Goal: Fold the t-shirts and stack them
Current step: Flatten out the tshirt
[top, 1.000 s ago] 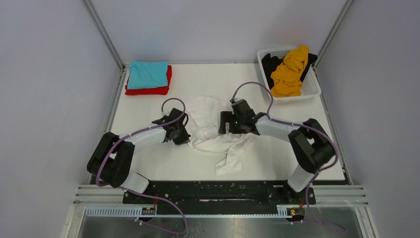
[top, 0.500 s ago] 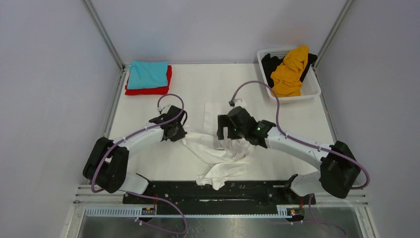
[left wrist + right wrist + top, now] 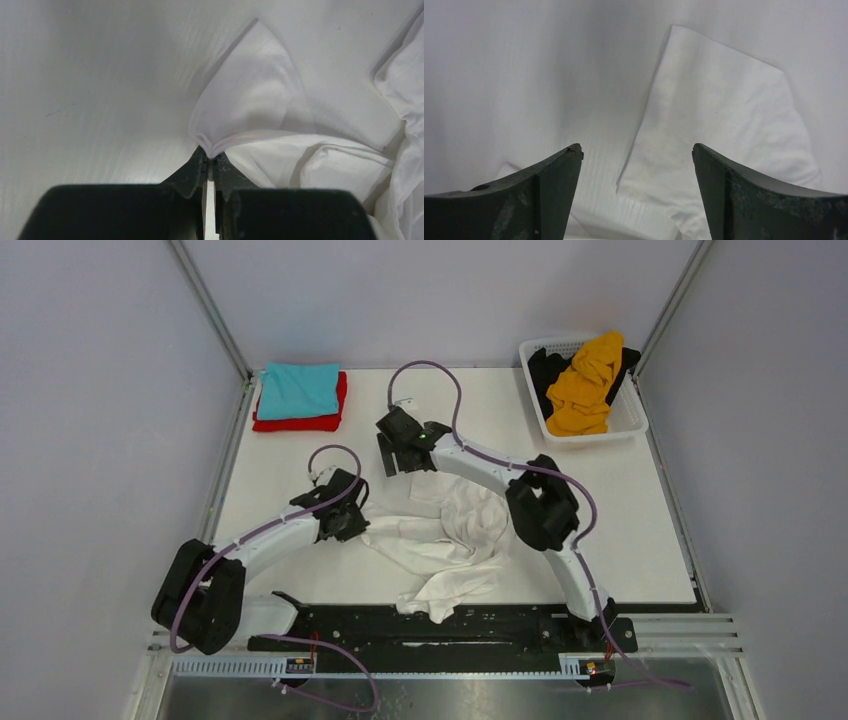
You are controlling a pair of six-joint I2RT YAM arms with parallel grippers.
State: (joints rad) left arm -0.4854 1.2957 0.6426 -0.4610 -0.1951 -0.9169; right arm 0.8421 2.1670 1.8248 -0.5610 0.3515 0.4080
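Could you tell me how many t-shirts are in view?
5: white shirt mid-table, teal shirt folded atop red shirt at far left, orange shirt over black shirt in the basket; others may hide underneath.

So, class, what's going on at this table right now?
Two robot arms are working on a crumpled white t-shirt. The left gripper is shut on a pinched edge of it. The right gripper is open and empty, near a flat flap of the shirt. A teal t-shirt lies folded on a red t-shirt at the far left. An orange-yellow t-shirt and a black t-shirt wait in the basket.
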